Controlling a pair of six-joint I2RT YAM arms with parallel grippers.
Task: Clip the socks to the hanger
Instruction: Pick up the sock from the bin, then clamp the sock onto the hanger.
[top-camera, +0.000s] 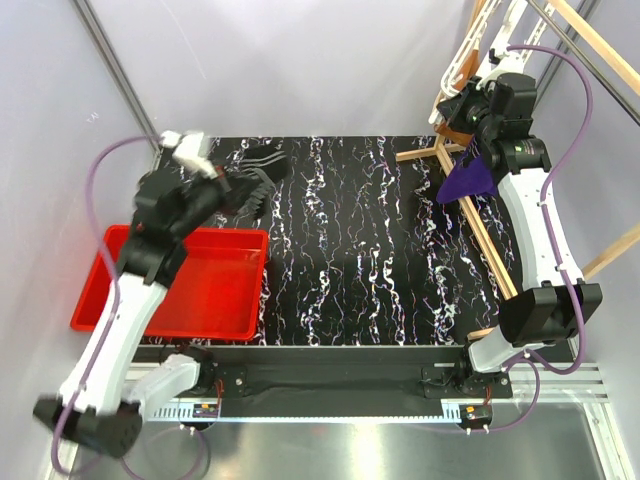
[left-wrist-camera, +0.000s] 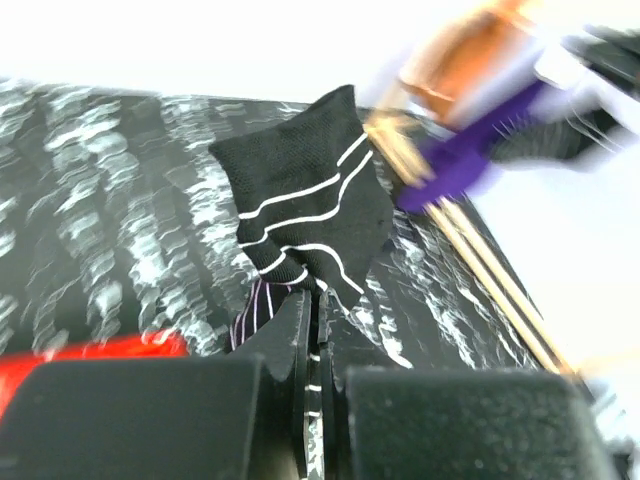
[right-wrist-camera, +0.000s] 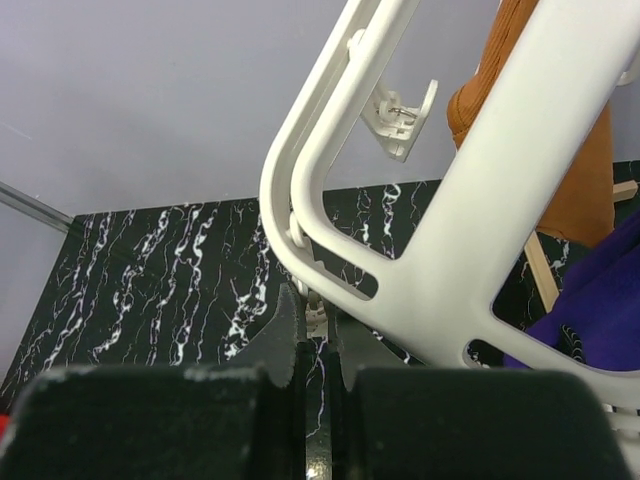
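Observation:
My left gripper (left-wrist-camera: 320, 300) is shut on a black sock with thin white stripes (left-wrist-camera: 305, 200) and holds it up above the marbled table; in the top view it (top-camera: 232, 183) holds the sock (top-camera: 262, 165) at the table's far left. My right gripper (right-wrist-camera: 318, 322) is shut on a small white clip (right-wrist-camera: 316, 318) that hangs under the white plastic hanger frame (right-wrist-camera: 480, 200). In the top view the right gripper (top-camera: 462, 100) is at the far right by the hanger (top-camera: 462, 55). Another clip (right-wrist-camera: 402, 120) dangles higher up.
A red tray (top-camera: 215, 290) sits at the table's left front. A purple cloth (top-camera: 468, 178) hangs on the wooden rack (top-camera: 490, 240) along the right side. Metal poles stand at the back corners.

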